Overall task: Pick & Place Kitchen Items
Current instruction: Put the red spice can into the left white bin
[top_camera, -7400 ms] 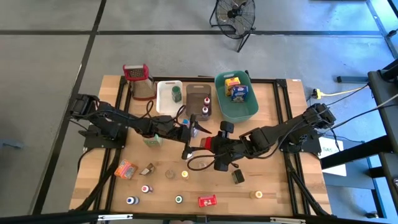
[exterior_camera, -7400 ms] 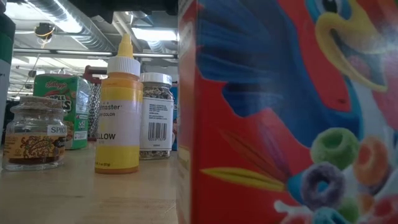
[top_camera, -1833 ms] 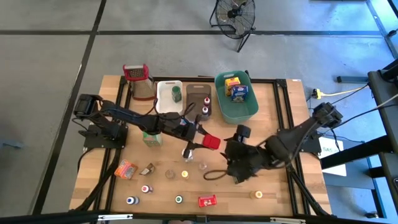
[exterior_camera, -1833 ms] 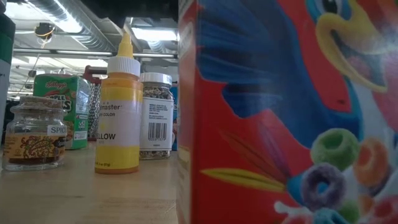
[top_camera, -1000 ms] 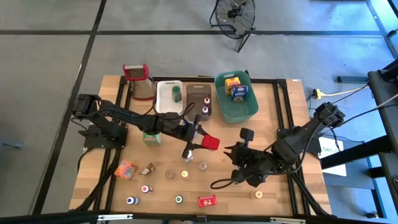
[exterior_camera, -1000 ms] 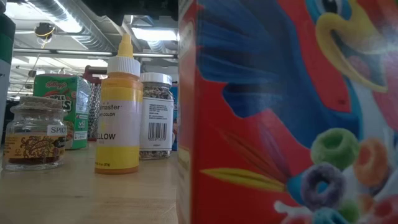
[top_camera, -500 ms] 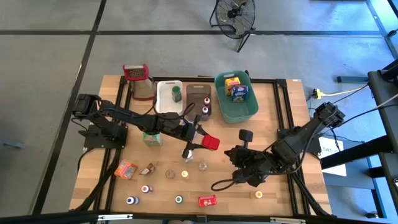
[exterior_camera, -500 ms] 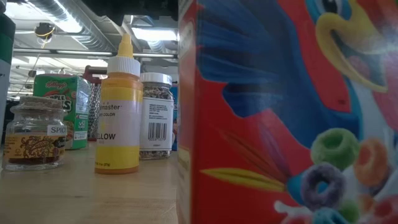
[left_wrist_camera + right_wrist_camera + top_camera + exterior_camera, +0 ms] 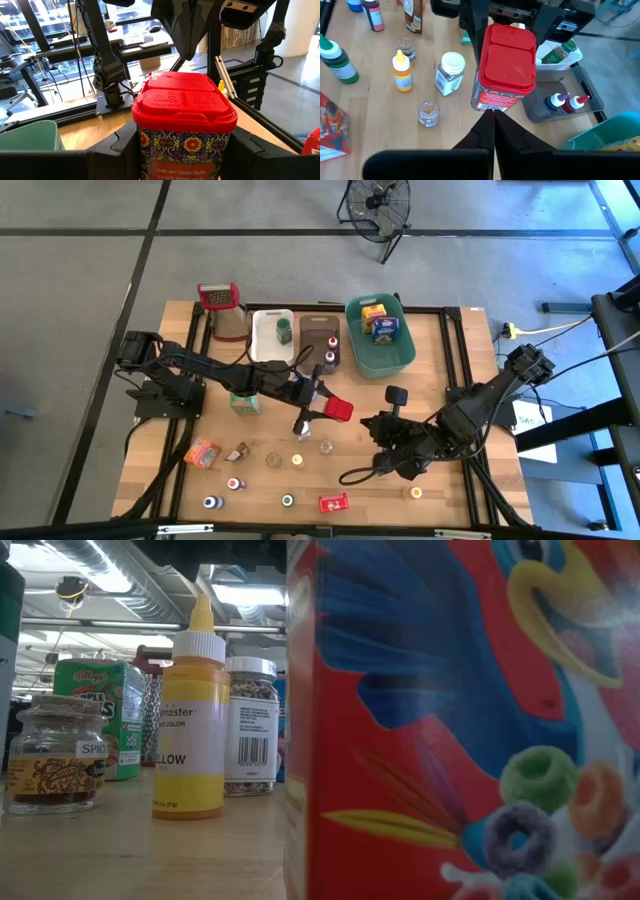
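A small tin with a red lid (image 9: 338,409) and a patterned body (image 9: 182,145) sits in my left gripper (image 9: 322,408) at the table's middle, shut on it. My right gripper (image 9: 376,432) hangs to the tin's right and nearer, shut and empty, and its fingers (image 9: 493,131) point at the tin (image 9: 506,65). Other kitchen items stand on the near half of the table: a yellow bottle (image 9: 190,710), a sprinkles jar (image 9: 250,725), a spice jar (image 9: 55,755), a green box (image 9: 100,715) and a red cereal box (image 9: 460,720). My left gripper pinches the tin between its two fingers (image 9: 125,142), one on each side of the patterned body just below the red lid (image 9: 185,100). The fingers come about level from the table's left. The tin is lifted clear of the table, lid up and a little tilted.
The white bin (image 9: 272,335), the brown bin (image 9: 318,340) and the teal bin (image 9: 380,335) with boxes in it stand along the far edge, next to the steel grater (image 9: 225,310). Small jars and bottles (image 9: 425,112) dot the wood below the tin.
My right gripper has drawn back a little from the tin toward the table's right and near edges, then kept still. The left gripper has closed on the tin and taken it over from the right one.
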